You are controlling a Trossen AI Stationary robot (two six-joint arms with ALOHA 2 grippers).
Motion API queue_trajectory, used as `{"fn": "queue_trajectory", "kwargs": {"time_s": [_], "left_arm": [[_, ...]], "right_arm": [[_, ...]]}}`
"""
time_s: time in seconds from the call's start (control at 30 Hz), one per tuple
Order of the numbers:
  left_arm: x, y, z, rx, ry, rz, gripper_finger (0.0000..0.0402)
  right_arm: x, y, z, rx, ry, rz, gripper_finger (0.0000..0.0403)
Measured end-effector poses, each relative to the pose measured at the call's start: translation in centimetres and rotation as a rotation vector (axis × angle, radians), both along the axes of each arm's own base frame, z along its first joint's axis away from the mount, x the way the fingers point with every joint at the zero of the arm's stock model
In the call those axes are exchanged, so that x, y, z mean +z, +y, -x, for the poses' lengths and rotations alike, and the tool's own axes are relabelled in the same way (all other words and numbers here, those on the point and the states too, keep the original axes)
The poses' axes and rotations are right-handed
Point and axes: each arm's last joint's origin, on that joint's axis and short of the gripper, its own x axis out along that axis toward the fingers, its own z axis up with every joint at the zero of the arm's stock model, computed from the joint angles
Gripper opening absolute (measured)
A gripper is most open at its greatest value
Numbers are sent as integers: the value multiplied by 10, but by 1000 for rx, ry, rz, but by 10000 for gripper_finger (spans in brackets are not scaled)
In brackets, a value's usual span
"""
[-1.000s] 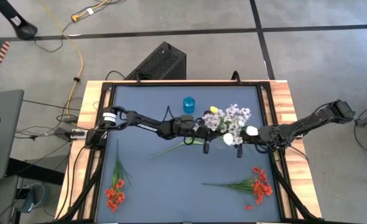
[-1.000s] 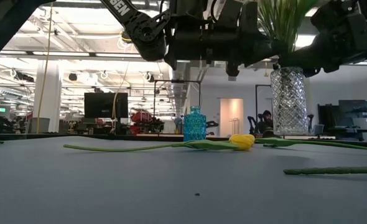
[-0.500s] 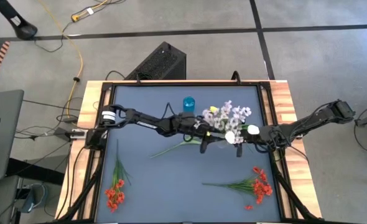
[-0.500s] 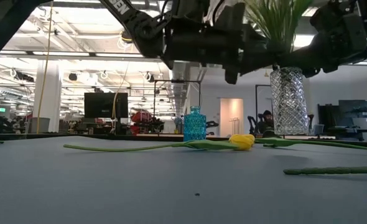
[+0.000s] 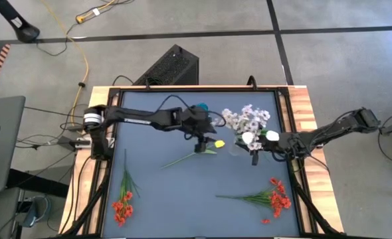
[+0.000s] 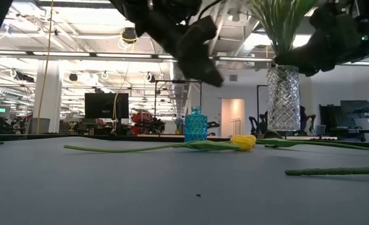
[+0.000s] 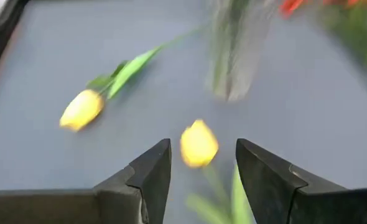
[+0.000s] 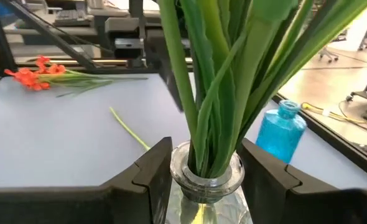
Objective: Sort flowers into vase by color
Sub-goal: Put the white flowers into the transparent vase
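Care with the next pick matters: left gripper [image 5: 200,143], fingers apart and empty, hangs above the yellow tulip [image 5: 218,143] lying beside the glass vase [image 6: 283,100], whose neck the right gripper [image 5: 254,157] grips, so descend squarely over its stem.

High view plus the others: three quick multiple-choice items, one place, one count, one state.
1. Where is the right gripper?
A. at the glass vase's neck
B. over the red flowers
C. on the blue bottle

2. How many red flower bunches lie on the table?
A. one
B. two
C. four

3. How is the blue bottle?
A. tipped over
B. lifted by an arm
C. upright, no flowers in it

Key: 1 A, the right gripper has a finger on each side of the glass vase neck. 2 B, one red flower bunch lies left, another right. 3 C, the blue bottle stands on the table.
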Motion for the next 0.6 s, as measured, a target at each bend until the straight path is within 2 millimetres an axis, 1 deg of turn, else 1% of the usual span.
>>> {"fn": "queue_trajectory", "kwargs": {"time_s": [0.17, 0.2, 0.27, 0.37, 0.43, 0.5, 0.6], "left_arm": [[23, 10, 29, 50, 100, -73, 169], [23, 13, 36, 58, 120, -70, 169], [19, 18, 47, 86, 124, -33, 169], [14, 19, 67, 106, 50, 21, 169], [10, 17, 79, 135, -24, 42, 169], [-1, 14, 91, 164, -64, 59, 169], [-10, 9, 104, 186, -151, 80, 169]], "right_arm": [[0, -10, -1, -61, -4, 6, 185], [1, -12, -1, -82, -4, 14, 185], [4, -19, -2, -138, -4, 24, 185], [10, -29, -4, -203, -20, 30, 185], [13, -37, -4, -249, -18, 52, 185], [18, -46, -4, -305, -19, 69, 185], [27, -62, -3, -403, -47, 71, 185]]}}
